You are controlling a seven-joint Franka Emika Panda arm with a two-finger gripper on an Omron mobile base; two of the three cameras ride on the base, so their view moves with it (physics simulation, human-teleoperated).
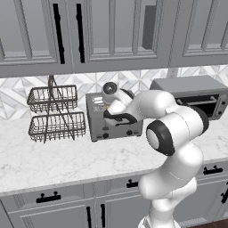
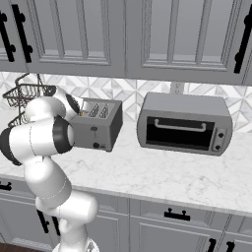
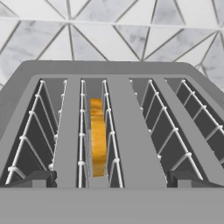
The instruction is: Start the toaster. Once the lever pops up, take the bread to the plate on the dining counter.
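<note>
The grey toaster (image 1: 113, 121) (image 2: 98, 127) stands on the marble counter against the tiled wall. In the hand view I look down on its top (image 3: 131, 144) with its wire-lined slots. The bread (image 3: 98, 136), a golden-yellow slice on edge, sits in the second slot from the left; a bit of it shows as an orange speck (image 1: 107, 107). My gripper (image 3: 111, 179) hovers just above the toaster's near side, open wide, one dark fingertip (image 3: 37, 178) at each side and nothing between them. The plate and the dining counter are out of view.
A wider toaster oven (image 1: 196, 95) (image 2: 184, 123) stands right of the toaster. A two-tier wire basket rack (image 1: 55, 113) stands to its left. Grey wall cabinets (image 1: 111, 31) hang above. The marble counter (image 1: 67, 156) has free room in front of the toaster.
</note>
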